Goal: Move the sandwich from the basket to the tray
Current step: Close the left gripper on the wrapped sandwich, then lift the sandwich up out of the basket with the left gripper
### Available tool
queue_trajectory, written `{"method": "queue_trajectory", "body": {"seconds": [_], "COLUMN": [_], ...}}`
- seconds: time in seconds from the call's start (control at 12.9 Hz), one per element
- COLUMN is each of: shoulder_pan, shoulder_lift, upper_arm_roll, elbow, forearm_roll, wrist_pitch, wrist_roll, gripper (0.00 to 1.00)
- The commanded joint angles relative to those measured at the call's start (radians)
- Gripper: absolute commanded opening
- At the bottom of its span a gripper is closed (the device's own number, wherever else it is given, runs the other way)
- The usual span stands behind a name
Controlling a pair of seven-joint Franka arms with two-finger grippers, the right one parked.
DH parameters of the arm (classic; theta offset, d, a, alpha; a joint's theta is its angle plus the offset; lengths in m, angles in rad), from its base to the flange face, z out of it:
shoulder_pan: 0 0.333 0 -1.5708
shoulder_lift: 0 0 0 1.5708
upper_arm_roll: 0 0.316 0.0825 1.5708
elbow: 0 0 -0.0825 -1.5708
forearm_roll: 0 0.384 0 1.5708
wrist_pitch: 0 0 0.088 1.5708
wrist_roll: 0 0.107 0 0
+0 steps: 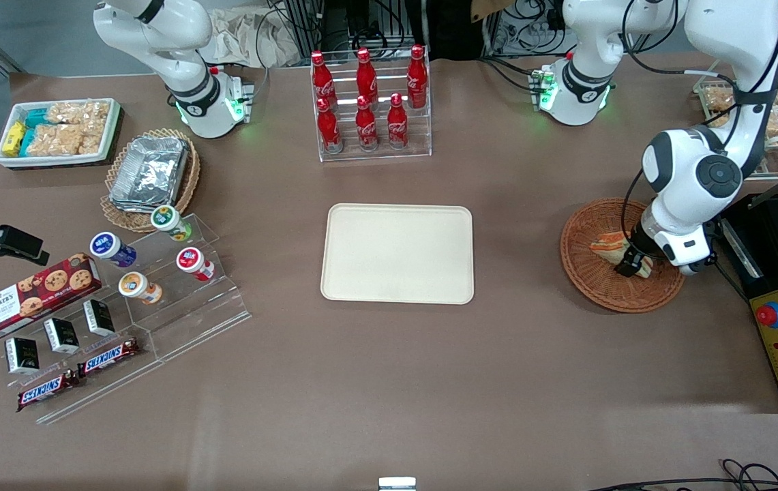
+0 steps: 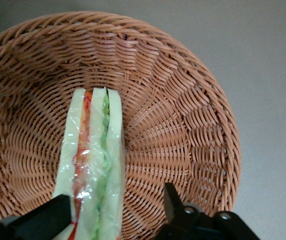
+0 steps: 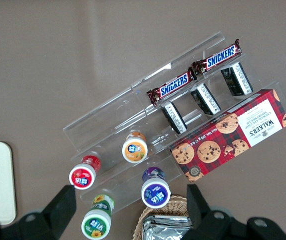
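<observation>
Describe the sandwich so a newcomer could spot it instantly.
Find the reddish-brown wicker basket toward the working arm's end of the table. Inside lies the sandwich, with the pincer open around it: a plastic-wrapped white-bread wedge with orange and green filling, the basket's only content.

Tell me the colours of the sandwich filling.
Orange-red and green, in the sandwich; left wrist view, gripper around it.

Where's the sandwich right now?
The sandwich lies in the basket at the working arm's end of the table, with the open gripper straddling it.
</observation>
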Motion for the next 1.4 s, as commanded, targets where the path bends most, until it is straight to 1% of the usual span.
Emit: {"method": "queue_trajectory", "body": {"seconds": [0.0, 0.31, 0.47, 0.78, 0.93, 1.09, 1.17, 1.32], "shoulder_pan": [0.002, 0.002, 0.003, 0.003, 0.002, -0.003, -0.003, -0.003], "shoulder_lift": [-0.015, -0.035, -0.075, -0.130, -0.156, -0.153, -0.146, -0.144], "upper_arm_roll": [-0.003, 0.000, 0.002, 0.000, -0.004, -0.017, -0.046, -0.099], "elbow": [-0.024, -0.012, -0.005, 0.069, 0.176, 0.384, 0.491, 0.657], "forearm_roll": [0.013, 0.013, 0.012, 0.016, 0.025, 0.039, 0.039, 0.038], "wrist_pitch": [0.022, 0.019, 0.002, -0.172, -0.351, -0.633, -0.760, -0.948], "wrist_roll": [-0.033, -0.029, -0.026, -0.009, 0.008, 0.068, 0.121, 0.187], "gripper": [0.01, 0.00, 0.00, 0.00, 0.00, 0.00, 0.00, 0.00]}}
